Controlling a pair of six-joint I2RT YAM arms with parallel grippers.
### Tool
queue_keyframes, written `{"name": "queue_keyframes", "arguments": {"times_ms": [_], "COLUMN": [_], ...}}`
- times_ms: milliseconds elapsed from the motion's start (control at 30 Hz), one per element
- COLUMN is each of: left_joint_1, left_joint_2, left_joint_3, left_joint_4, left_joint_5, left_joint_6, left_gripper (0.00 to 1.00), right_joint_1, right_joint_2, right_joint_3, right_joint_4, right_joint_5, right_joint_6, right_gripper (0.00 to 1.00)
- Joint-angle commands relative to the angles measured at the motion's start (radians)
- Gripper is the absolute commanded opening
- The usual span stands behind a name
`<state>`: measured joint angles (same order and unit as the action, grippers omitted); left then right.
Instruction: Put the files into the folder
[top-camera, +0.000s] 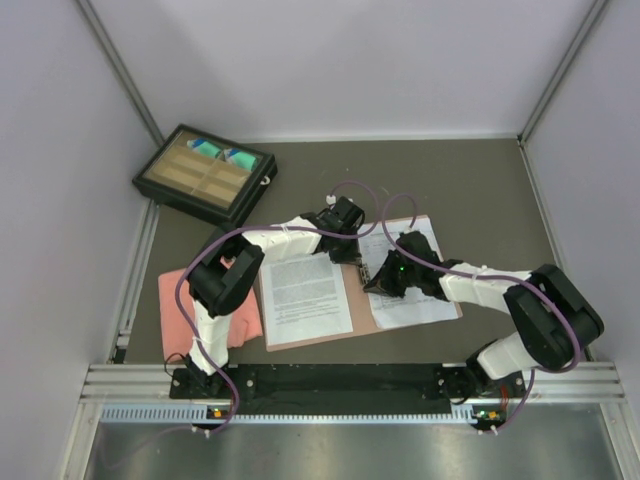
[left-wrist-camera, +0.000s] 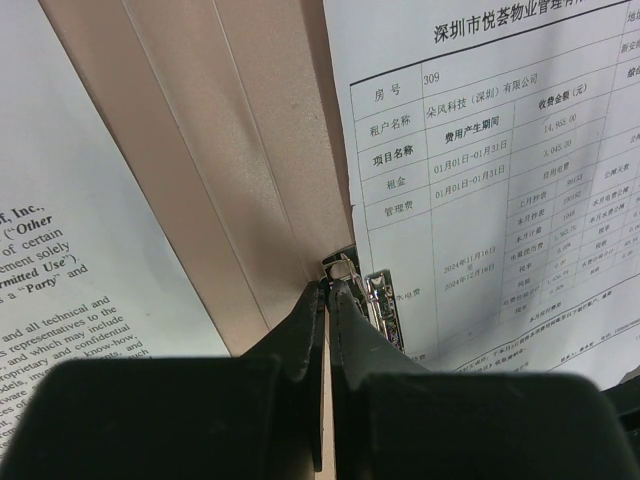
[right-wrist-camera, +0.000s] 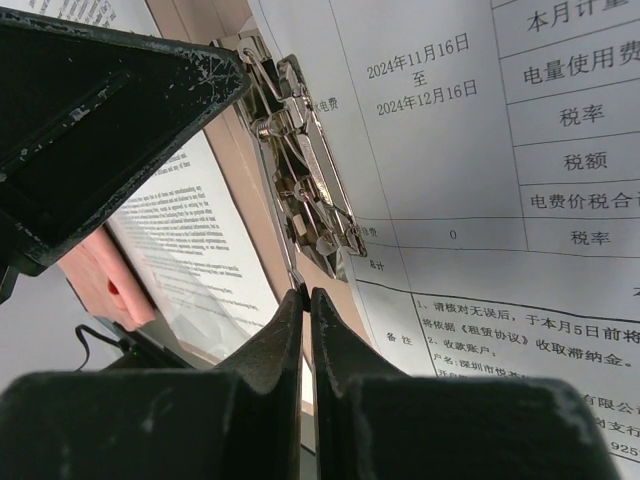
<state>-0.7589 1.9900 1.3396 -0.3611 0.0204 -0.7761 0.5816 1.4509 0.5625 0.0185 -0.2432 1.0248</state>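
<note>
A shallow black rectangular tray (top-camera: 205, 173) with tan compartments sits askew at the far left of the grey-brown bench (top-camera: 470, 180). Small teal-and-white items (top-camera: 207, 147) lie in its far compartments. A salmon-pink folded cloth (top-camera: 175, 310) lies at the near left, well apart from the tray.

sheets (top-camera: 305, 290) (top-camera: 428, 305): 2 | folder (top-camera: 365, 318): 1 | cloth (top-camera: 185, 305): 1 | tray (top-camera: 185, 202): 1

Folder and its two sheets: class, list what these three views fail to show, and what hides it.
- Top view: the table sheet is mostly under the right arm, and its print is too small to read.
- Top view: the metal clip is partly hidden by the left arm and right arm.
- Left wrist view: the dense-text sheet is cut off by the left edge.
- Right wrist view: whether the right gripper pinches anything is unclear; its fingers look closed.
</note>
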Motion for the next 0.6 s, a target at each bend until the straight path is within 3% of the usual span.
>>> {"name": "queue_keyframes", "arguments": {"times_ms": [0,567], "left_joint_1": [0.004,0.001], "left_joint_2": [0.013,-0.006], "left_joint_3": [-0.023,-0.048], "left_joint_4": [-0.079,-0.070], "left_joint_5": [-0.082,-0.096], "left_joint_6": [0.051,0.025], "left_gripper": [0.00,0.00], "right_joint_1": [-0.014,0.009], "right_joint_2": [0.051,0.140], "right_joint_3": [-0.053,-0.058], "right_joint_4": [-0.172,-0.167], "right_joint_5": [0.188,0.299], "right_joint_6": [-0.071,-0.013], "right_gripper": [0.00,0.00]}}
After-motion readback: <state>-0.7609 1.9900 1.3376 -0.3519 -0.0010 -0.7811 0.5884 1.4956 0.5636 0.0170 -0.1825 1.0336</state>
